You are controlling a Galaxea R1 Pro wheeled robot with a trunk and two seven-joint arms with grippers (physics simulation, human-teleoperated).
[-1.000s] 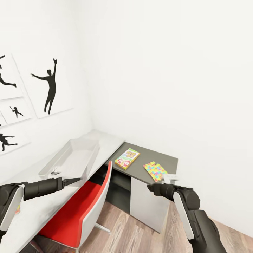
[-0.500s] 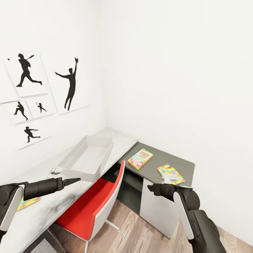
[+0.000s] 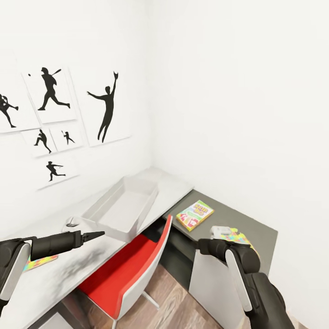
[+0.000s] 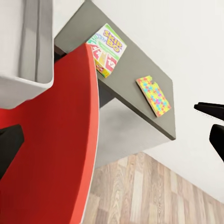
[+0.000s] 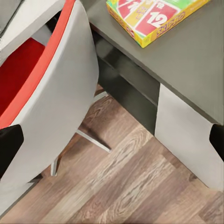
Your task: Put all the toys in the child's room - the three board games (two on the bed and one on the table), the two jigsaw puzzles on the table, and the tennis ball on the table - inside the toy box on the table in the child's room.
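Pale toy box (image 3: 122, 208) on the table (image 3: 55, 274), board game (image 3: 195, 214) and jigsaw puzzle (image 4: 154, 95) flat on the adjoining dark cabinet top, second puzzle (image 3: 40, 263) near left arm; left gripper (image 3: 98, 235) jaws look wide open, right gripper (image 3: 201, 245) jaws cannot tell.

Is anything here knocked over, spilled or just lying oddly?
Nothing is spilled or broken. The board game lies flat but askew on the dark cabinet top, a jigsaw puzzle beside it. Another jigsaw lies on the table, and the toy box looks empty.
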